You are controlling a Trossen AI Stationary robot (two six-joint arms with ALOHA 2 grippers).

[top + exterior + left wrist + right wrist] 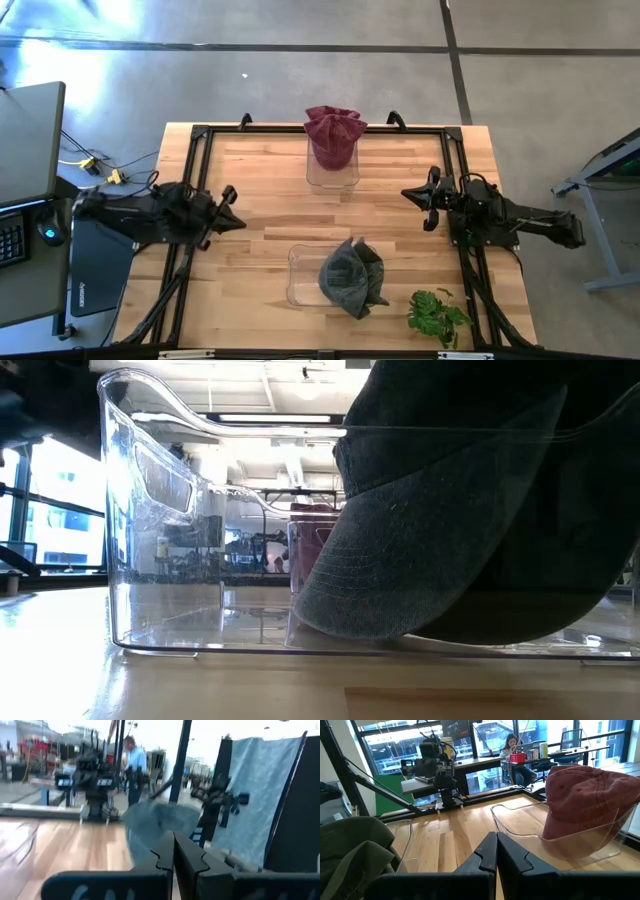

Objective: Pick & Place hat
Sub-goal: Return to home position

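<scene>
Caps binned: red cap (335, 133) heaped in far clear bin (330, 178), black cap (352, 278) crumpled in near clear bin (300, 275) (filling the end nearer the right gripper (496, 846)). Both bins lie between the claws, touching neither. Fingers pressed together, nothing held, on left gripper (173, 851) and right alike. A green sprig (437, 315) lies on the table (250, 165) nearside of the right gripper.

Even bright light on table (260, 215), only faint shadows on it, windows (395, 750) backlighting right wrist view, left wrist background blown white, ceiling lamps (300, 390) glinting on transparent bin (150, 490), black cap (440, 530) in shade
</scene>
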